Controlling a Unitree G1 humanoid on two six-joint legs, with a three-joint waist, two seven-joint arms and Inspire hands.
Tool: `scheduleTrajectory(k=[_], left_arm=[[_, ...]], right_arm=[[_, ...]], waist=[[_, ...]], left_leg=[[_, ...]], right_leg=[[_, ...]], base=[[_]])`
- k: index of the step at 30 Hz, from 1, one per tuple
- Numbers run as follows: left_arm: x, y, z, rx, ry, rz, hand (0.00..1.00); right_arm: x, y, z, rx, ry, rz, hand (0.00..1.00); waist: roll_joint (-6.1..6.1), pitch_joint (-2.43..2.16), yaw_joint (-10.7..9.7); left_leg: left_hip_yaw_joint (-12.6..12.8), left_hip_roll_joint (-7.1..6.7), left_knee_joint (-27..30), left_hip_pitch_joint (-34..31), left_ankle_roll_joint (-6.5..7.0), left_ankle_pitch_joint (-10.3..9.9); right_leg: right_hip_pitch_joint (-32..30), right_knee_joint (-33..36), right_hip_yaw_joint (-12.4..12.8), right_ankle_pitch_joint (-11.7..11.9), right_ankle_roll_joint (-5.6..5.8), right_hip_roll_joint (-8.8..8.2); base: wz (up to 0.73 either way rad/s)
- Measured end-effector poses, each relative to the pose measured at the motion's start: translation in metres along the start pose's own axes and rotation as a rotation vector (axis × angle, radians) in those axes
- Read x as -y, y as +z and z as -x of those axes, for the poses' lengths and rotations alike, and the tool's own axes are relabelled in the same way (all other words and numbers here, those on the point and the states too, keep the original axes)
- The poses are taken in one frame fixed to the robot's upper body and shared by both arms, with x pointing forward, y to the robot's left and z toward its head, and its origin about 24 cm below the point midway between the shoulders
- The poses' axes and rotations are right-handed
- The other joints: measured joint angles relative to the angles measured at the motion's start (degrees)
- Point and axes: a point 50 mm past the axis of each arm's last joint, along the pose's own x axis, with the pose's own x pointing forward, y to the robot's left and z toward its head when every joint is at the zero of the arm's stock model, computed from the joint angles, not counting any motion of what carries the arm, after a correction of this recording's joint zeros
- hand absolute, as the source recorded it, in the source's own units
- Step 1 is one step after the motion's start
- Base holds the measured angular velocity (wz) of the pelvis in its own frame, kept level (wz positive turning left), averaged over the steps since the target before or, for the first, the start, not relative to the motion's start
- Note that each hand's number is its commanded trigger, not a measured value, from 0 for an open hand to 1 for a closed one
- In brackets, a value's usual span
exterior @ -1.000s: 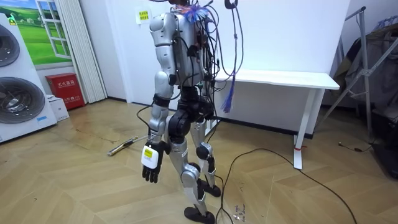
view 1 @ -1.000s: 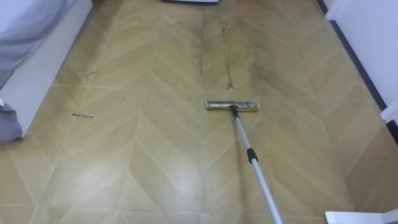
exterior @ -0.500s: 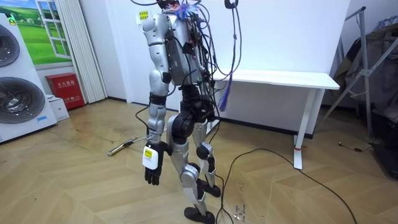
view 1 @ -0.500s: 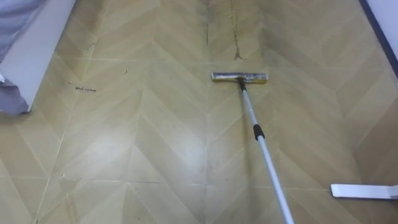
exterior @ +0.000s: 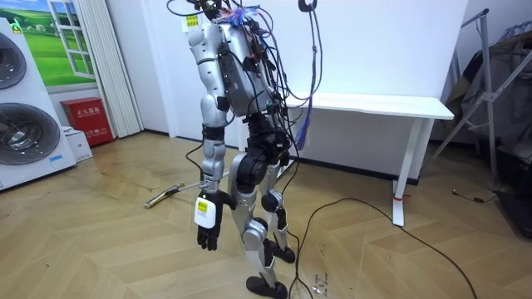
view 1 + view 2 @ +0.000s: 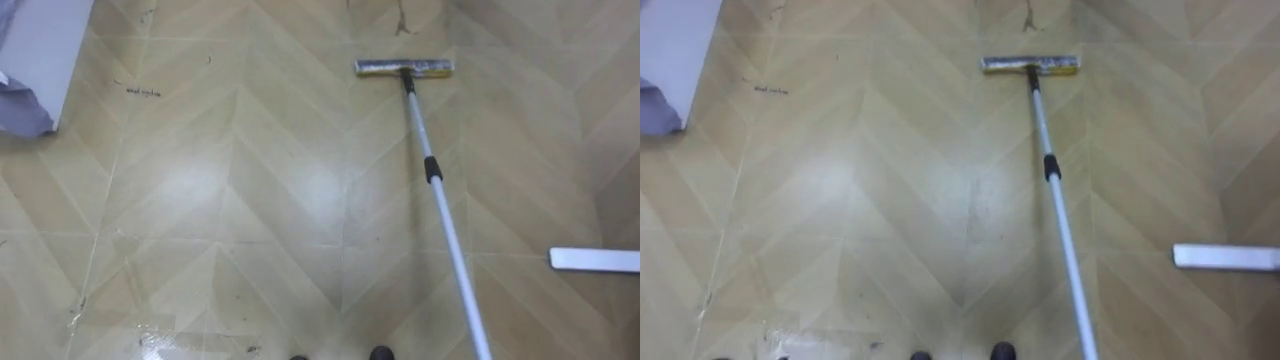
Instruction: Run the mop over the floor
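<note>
Plainly, we have nothing in hand yet: our left hand (image 5: 208, 231) hangs by the thigh, fingers loose and empty, while the mop's head rests on the floor (image 6: 220, 190) ahead, far from us, its handle slanting up and back toward the eye views' lower right. We judge the risk to be a step into that thin handle, which could catch a foot and tip us, or a low reach that knocks it away. We count one mop, one collar (image 6: 432, 170) on it, one white bar (image 6: 595, 260), one table (image 5: 374, 104).
</note>
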Motion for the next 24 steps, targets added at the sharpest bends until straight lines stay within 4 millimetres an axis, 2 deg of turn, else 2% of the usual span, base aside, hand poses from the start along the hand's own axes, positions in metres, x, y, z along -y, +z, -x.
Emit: scheduleTrajectory(k=[4,7,10,11,12,13,14,15,16,17,18,19,20,21,22,23,24], left_arm=[[0.000,-0.001,0.000,-0.012,0.015,0.053,0.00],[-0.002,-0.001,0.000,-0.015,0.032,0.054,0.00],[-0.005,-0.003,-0.001,-0.033,0.038,0.036,0.00],[-0.010,-0.002,-0.001,-0.051,0.048,0.018,0.00],[-0.016,-0.001,-0.002,-0.058,0.059,-0.008,0.00],[-0.019,-0.001,-0.002,-0.061,0.066,-0.012,0.00],[-0.025,-0.003,-0.002,-0.072,0.078,-0.035,0.00],[-0.027,-0.002,-0.002,-0.082,0.087,-0.036,0.00],[-0.025,-0.008,-0.002,-0.108,0.086,-0.027,0.00],[-0.023,-0.012,-0.001,-0.123,0.081,-0.030,0.00],[-0.021,-0.017,0.000,-0.139,0.072,-0.034,0.00],[-0.023,-0.018,0.000,-0.144,0.071,-0.039,0.00],[-0.022,-0.021,0.000,-0.149,0.062,-0.039,0.00],[-0.019,-0.024,0.001,-0.155,0.038,-0.054,0.00],[-0.019,-0.021,0.000,-0.145,0.027,-0.058,0.00],[-0.017,-0.025,0.001,-0.152,0.006,-0.067,0.00],[-0.016,-0.027,0.001,-0.165,-0.019,-0.077,0.00]], right_arm=[[-0.005,0.005,-0.001,0.006,-0.024,-0.041,1.00],[-0.005,0.011,-0.001,0.002,-0.039,-0.047,1.00],[-0.002,0.026,-0.002,0.006,-0.047,-0.069,1.00],[0.002,0.034,-0.002,0.007,-0.050,-0.076,1.00],[0.007,0.047,-0.001,0.018,-0.050,-0.094,1.00],[0.011,0.056,0.000,0.029,-0.048,-0.109,1.00],[0.021,0.079,0.003,0.065,-0.051,-0.113,1.00],[0.032,0.104,0.008,0.113,-0.058,-0.113,1.00],[0.046,0.126,0.015,0.165,-0.066,-0.099,1.00],[0.052,0.135,0.018,0.187,-0.069,-0.093,1.00],[0.057,0.150,0.023,0.224,-0.056,-0.086,1.00],[0.056,0.156,0.025,0.236,-0.029,-0.098,1.00],[0.056,0.155,0.025,0.234,-0.020,-0.111,1.00],[0.058,0.149,0.023,0.220,-0.011,-0.117,1.00],[0.057,0.143,0.022,0.208,-0.009,-0.115,1.00],[0.058,0.127,0.018,0.171,-0.009,-0.119,1.00],[0.058,0.107,0.014,0.126,-0.001,-0.144,1.00]], waist=[[-0.28,0.15,0.38],[-0.31,0.24,1.33],[-0.28,0.31,2.94],[-0.47,0.36,3.91],[-0.73,0.45,4.67],[-0.74,0.45,5.02],[-1.39,0.68,6.31],[-2.33,0.99,7.77],[-3.12,1.41,9.78],[-3.00,1.35,10.73],[-3.41,1.44,11.19],[-5.18,2.00,11.08],[-5.55,2.05,11.06],[-5.64,1.81,11.07],[-5.62,1.75,10.97],[-4.73,1.09,10.36],[-3.36,0.30,9.61]], left_leg=[[-0.13,-0.32,4.69,-4.32,-0.09,-0.09],[-0.56,0.36,9.84,-8.02,-0.59,-0.98],[-2.75,0.34,20.98,-13.88,-2.16,-4.12],[-3.71,0.29,26.54,-16.86,-3.25,-5.19],[-4.02,0.54,33.32,-20.40,-3.53,-5.21],[-4.07,0.87,37.06,-22.65,-4.22,-4.41],[-4.07,1.23,45.07,-27.48,-5.04,-0.54],[-4.19,1.19,53.65,-32.80,-5.31,7.28],[-3.86,1.40,64.97,-38.67,-7.16,15.67],[-3.55,1.55,71.44,-41.25,-7.04,16.29],[-2.48,1.15,80.27,-45.46,-5.83,15.09],[-0.33,1.11,81.95,-47.71,-4.13,12.63],[0.05,1.23,80.83,-47.98,-3.83,11.30],[0.51,1.41,73.96,-46.77,-4.04,9.20],[0.80,1.45,68.16,-45.13,-3.95,8.37],[0.90,1.24,54.10,-40.52,-3.80,7.10],[0.37,1.21,40.62,-35.10,-3.37,6.76]], right_leg=[[-3.59,4.31,-0.09,-1.35,-0.40,-0.98],[-5.55,6.44,-0.55,-2.04,-1.08,-0.85],[-9.50,15.02,-0.92,-5.69,-2.23,-0.91],[-11.58,19.14,-0.61,-8.28,-2.84,-0.94],[-13.97,23.43,0.32,-10.73,-3.61,-1.11],[-15.12,25.36,0.71,-11.69,-3.93,-0.70],[-17.49,29.43,1.86,-13.44,-4.59,-0.15],[-19.51,32.92,3.85,-14.39,-5.39,0.66],[-20.32,35.49,4.93,-14.75,-6.21,0.85],[-20.42,36.34,5.24,-14.86,-6.67,0.84],[-20.34,37.01,6.16,-14.99,-6.48,0.74],[-20.10,36.74,7.72,-15.40,-5.73,-0.03],[-19.84,36.27,8.17,-15.54,-5.45,-0.18],[-18.91,35.09,8.63,-15.85,-4.85,0.06],[-18.27,34.46,8.91,-16.06,-4.44,0.19],[-17.18,33.15,9.00,-16.29,-3.49,0.62],[-16.27,32.46,9.00,-16.51,-2.91,1.04]], base=[[0.19],[0.09],[0.13],[0.22],[0.21],[0.05],[-0.27],[-0.58],[-0.64],[-0.56],[-0.22],[-0.03],[0.21],[0.25],[0.40],[0.43],[0.42]])
